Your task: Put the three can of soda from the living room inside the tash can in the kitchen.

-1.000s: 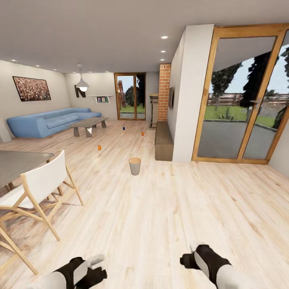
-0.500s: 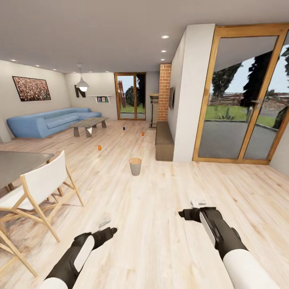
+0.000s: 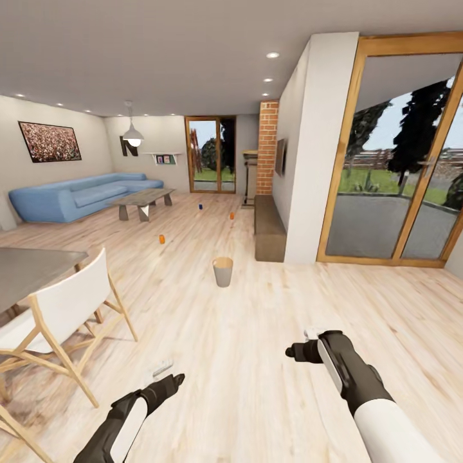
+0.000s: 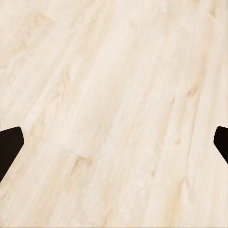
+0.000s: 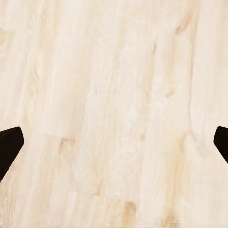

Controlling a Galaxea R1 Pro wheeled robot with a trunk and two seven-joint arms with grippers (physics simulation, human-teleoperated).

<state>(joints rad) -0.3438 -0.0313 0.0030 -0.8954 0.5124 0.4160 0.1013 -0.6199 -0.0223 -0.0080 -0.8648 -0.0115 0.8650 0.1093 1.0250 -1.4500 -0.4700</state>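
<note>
The tash can [image 3: 223, 271] is a small round tapered bin w/ no lid, pale grey outside and tan-brown inside, standing upright on the wood floor [image 3: 257, 360] about mid-room, straight ahead of the robot and well apart from both arms. All three sodas sit on the floor further in, toward the living room: one orange can [image 3: 161, 239] left of the bin and a bit farther, a second orange can [image 3: 231, 216] farther back near the long low bench [image 3: 269, 226], and the dark blue can [image 3: 200, 207] farthest of all, right of the grey coffee table [image 3: 143, 197]. They're too small to make out details. The blue sofa [image 3: 77, 195] runs along the far left. Plenty of bare floor btw the robot and the bin. Edges to mind: a white folding chair [image 3: 61, 308] and a grey tabletop [image 3: 29, 270] near left, and the white wall corner [image 3: 315, 161] plus glass doors [image 3: 392, 161] on the right. The left claw [image 4: 114, 142] and right claw [image 5: 114, 142] both hang over bare planks, spread wide w/ nothing held.
</note>
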